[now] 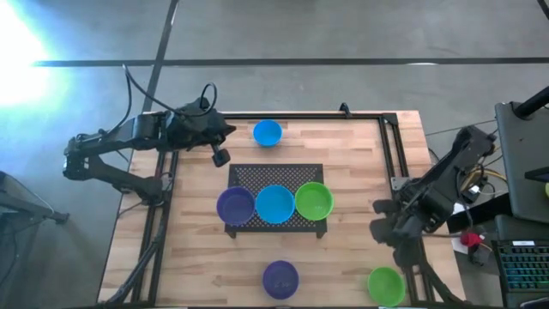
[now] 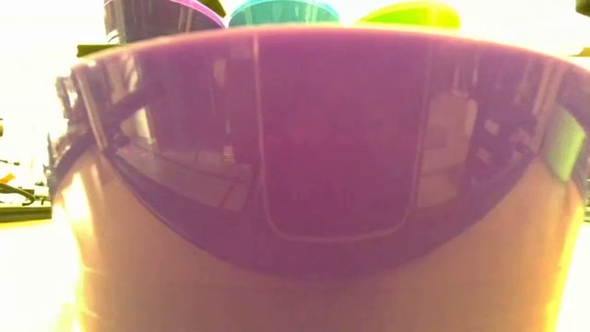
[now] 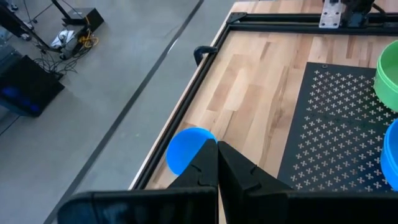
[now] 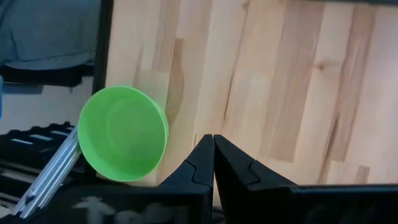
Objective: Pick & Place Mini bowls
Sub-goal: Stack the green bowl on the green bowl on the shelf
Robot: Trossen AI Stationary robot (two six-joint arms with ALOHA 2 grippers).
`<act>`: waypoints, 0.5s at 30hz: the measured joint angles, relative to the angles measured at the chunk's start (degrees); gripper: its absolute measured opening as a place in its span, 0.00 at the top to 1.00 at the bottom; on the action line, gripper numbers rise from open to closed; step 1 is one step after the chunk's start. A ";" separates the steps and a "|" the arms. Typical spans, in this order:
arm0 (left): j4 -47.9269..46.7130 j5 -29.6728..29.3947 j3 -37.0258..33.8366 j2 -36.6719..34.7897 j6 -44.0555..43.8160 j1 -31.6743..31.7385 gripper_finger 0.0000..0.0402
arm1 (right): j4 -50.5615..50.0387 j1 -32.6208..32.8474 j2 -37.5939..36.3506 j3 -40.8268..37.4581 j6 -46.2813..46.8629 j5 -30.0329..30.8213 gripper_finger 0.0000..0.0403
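Three mini bowls stand in a row on the black mesh mat (image 1: 279, 176): purple (image 1: 235, 205), blue (image 1: 274, 203) and green (image 1: 313, 200). Another blue bowl (image 1: 267, 132) rests near the far edge, and a purple one (image 1: 280, 278) near the front edge fills the low view (image 2: 323, 138). A green bowl (image 1: 385, 285) sits at the near right corner. My left gripper (image 1: 220, 157) hangs shut above the table beside the far blue bowl (image 3: 186, 149). My right gripper (image 4: 214, 140) hovers shut over bare wood, close to the corner green bowl (image 4: 123, 132).
A black metal frame (image 1: 396, 146) runs along the table's far and right edges. A desk with a keyboard (image 1: 523, 266) and cables stands just off the right edge. Bare wood (image 1: 360, 154) lies between the mat and the right rail.
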 joint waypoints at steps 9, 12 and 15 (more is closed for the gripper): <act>1.59 0.02 -0.02 0.00 -0.09 0.00 1.00 | 0.01 0.15 5.44 0.00 2.12 0.40 0.98; 1.70 0.00 -0.02 0.00 -0.09 0.00 1.00 | 0.01 0.13 6.62 0.00 2.12 0.40 0.98; 1.80 0.00 -0.02 0.00 -0.09 0.00 1.00 | 0.01 0.13 7.57 0.00 2.14 0.40 0.98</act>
